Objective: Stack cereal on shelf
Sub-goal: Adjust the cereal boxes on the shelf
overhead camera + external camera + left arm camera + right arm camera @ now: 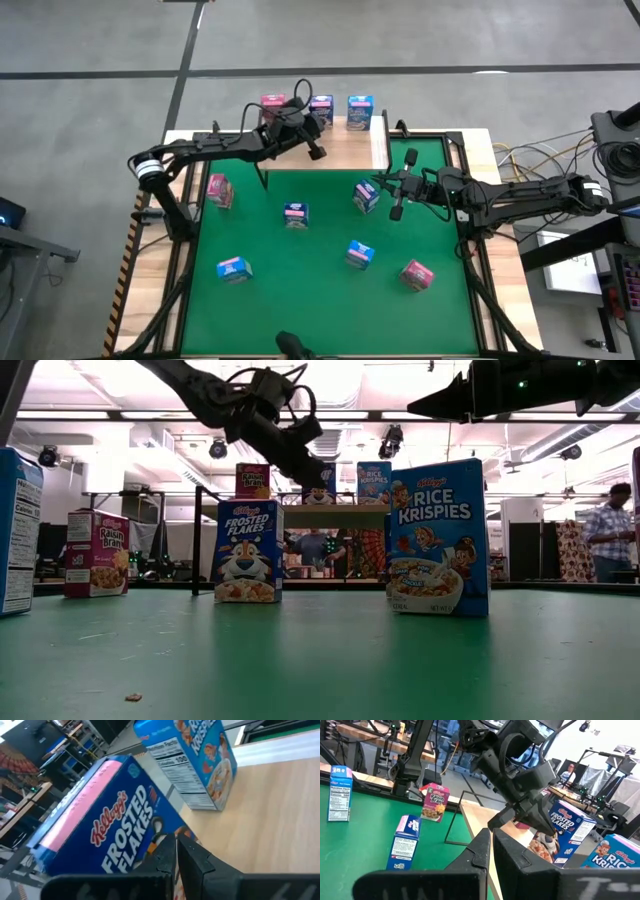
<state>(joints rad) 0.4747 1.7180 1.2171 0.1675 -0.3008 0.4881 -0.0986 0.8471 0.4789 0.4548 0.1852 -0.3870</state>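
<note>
Cereal boxes lie scattered before you on the green mat (300, 290): nearest, a blue box (233, 268) and a pink box (417, 274); beyond them a blue box (360, 254), another blue box (295, 214), a Raisin Bran box (219, 190) at the mat's left edge, and a Frosted Flakes box (366, 196). Your right gripper (398, 185) hangs just beside that Frosted Flakes box, jaws shut and holding nothing. Farthest back, the shelf (350, 145) carries three upright boxes: a pink one (272, 105), a Frosted Flakes box (321, 108) and a blue Rice Krispies box (360, 109). Your left gripper (315, 150) hovers over the shelf close to the Frosted Flakes box, jaws shut, empty.
</note>
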